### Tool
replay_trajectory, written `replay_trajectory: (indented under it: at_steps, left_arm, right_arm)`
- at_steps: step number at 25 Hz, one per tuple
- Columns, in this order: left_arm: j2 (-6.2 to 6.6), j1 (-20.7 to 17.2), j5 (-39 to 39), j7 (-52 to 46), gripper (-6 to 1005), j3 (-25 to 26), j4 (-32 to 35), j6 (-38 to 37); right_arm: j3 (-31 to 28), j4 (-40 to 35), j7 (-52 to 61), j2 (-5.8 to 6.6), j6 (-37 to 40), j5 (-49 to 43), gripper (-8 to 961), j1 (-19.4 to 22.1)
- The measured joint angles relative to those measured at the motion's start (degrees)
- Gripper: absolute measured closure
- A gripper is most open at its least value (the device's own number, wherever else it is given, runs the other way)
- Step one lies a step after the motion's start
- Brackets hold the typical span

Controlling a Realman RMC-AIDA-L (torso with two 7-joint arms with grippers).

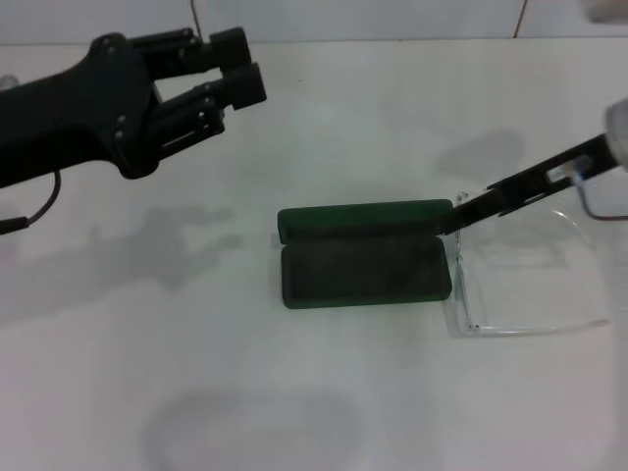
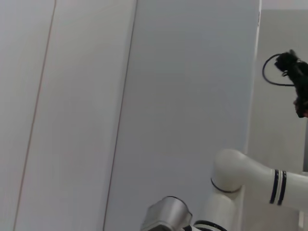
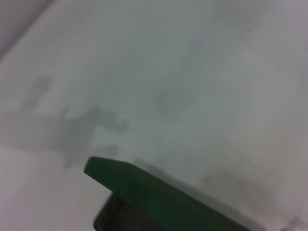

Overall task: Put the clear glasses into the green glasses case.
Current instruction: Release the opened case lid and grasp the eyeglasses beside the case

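Dark green rectangular hinged case (image 1: pixel 363 257) lies open on white bench (image 1: pixel 294 392), transparent plastic wraparound glasses (image 1: pixel 520 285) touching its right end, right gripper (image 1: pixel 457 214) fingers open near their frame there, left gripper (image 1: pixel 235 74) raised far left, fingers apart; transfer step under way, next calls for lifting glasses over the lining.

The green glasses case (image 1: pixel 363 267) lies open a little to the 3 o'clock side of the middle of the head view, long side running 9 to 3. Its dark-lined tray faces up, and the dark green lid stands raised along the 12 o'clock edge. The right wrist view shows a rounded lid corner (image 3: pixel 144 187). The clear glasses (image 1: pixel 520 285) lie just beside the case at its 3 o'clock end, fully transparent, the wraparound lens close against the case's short end and the long arms reaching toward 3 o'clock.
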State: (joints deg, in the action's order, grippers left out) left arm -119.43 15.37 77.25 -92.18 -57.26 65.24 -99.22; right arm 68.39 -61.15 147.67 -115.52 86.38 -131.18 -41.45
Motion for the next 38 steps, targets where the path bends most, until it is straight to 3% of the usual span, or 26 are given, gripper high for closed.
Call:
replay_trajectory:
  at_steps: [8,16,28,38]
  left_arm:
    - [0.08,0.34,0.26,6.40,626,0.17,-2.39,-0.17]
    - [0.15,1.70,0.50,8.30,627,-0.32,-5.18,-0.49]
    - [0.13,1.95,0.50,8.57,628,-0.30,-6.31,-0.70]
    - [0.08,2.14,0.45,8.59,629,-0.16,-6.78,-0.71]
  right_arm:
    - [15.62,-0.63,13.52,-0.47,-0.12,-11.19,298,-7.82]
    - [16.51,2.33,14.94,-0.71,-0.77,-11.12,303,-10.50]
    - [17.47,4.37,15.07,-0.67,-1.87,-11.29,319,-10.39]
    - [17.97,4.48,15.01,-0.62,-1.94,-11.60,470,-8.72]
